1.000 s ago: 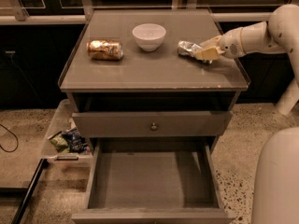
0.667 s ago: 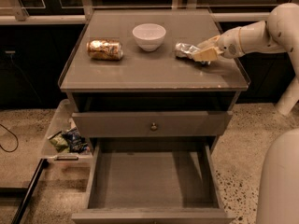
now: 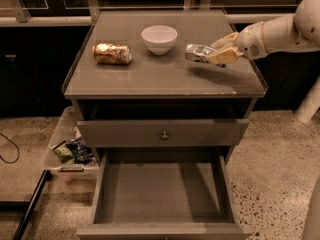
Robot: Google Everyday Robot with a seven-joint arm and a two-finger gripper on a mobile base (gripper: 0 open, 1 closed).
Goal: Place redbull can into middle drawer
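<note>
The redbull can (image 3: 196, 52), small, silver and dented, lies sideways in my gripper (image 3: 212, 55), which is shut on its right end. The can hangs a little above the right part of the cabinet top (image 3: 150, 79), and its shadow falls on the surface below. My white arm comes in from the right edge. The middle drawer (image 3: 160, 194) is pulled open at the bottom front, a wide wooden box with a bare floor, well below and to the front left of the gripper.
A white bowl (image 3: 159, 38) stands at the back centre of the top. A gold-orange can (image 3: 112, 53) lies on its side at the left. A closed drawer front with a round knob (image 3: 164, 134) sits above the open drawer. A bin of snack bags (image 3: 75, 151) is on the floor at the left.
My gripper has moved a little to the left with the redbull can in it, and the can now hangs just above the top.
</note>
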